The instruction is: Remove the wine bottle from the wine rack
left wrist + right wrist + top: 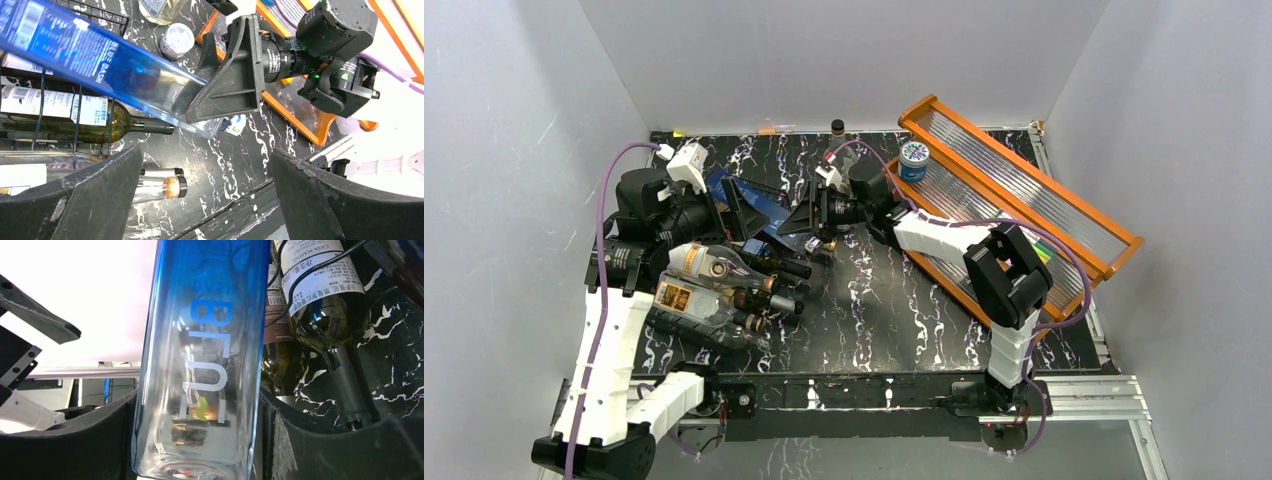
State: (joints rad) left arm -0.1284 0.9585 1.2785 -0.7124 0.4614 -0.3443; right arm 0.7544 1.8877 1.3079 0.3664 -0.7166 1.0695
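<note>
Sitting between right jaws — blue bottle [200,365], clamped

arms [614,335]: white links, black joints | cables [601,270]: purple | fingers [100,200]: black

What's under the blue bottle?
The wire rack and a dark wine bottle lying in it, over the marble table. The right fingers clamp the blue bottle's end; whatever sits beneath its body is covered.

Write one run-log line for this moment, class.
right gripper: shut on blue bottle, tilted | left gripper: open, empty | rack: holds other bottles
</note>
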